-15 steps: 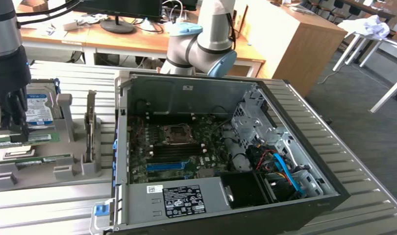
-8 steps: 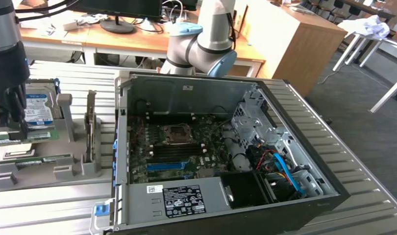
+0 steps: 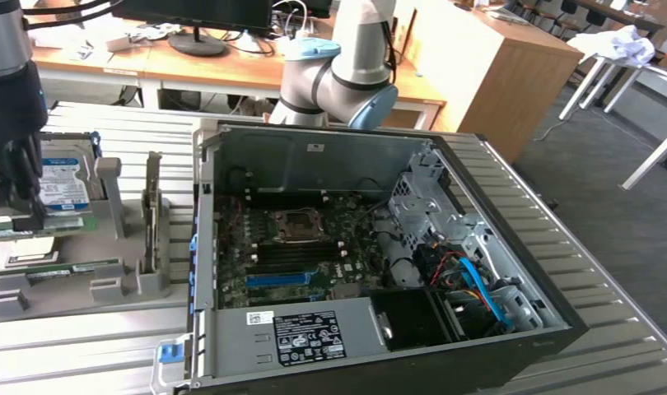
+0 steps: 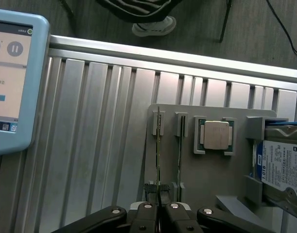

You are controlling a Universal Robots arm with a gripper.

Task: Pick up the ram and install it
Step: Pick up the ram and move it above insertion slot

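The ram (image 4: 158,145) is a thin green stick seen edge-on, held clear above the grey holder plate (image 4: 221,179). My gripper (image 4: 158,209) is shut on the middle of it, with a black finger (image 4: 144,213) on each side. In the exterior view the gripper (image 3: 28,216) hangs low over the holder (image 3: 81,288) at that view's left, beside the open computer case (image 3: 311,247). The motherboard's memory slots (image 3: 295,257) lie inside the case, below the processor socket (image 3: 300,226).
A second green stick (image 4: 180,150) stands in the slot beside the held one. A square silver processor chip (image 4: 215,136) and a hard drive (image 4: 284,165) share the holder. A touchscreen pendant (image 4: 12,77) lies on the ribbed metal table (image 4: 99,145). A person's shoe (image 4: 153,26) is on the floor beyond.
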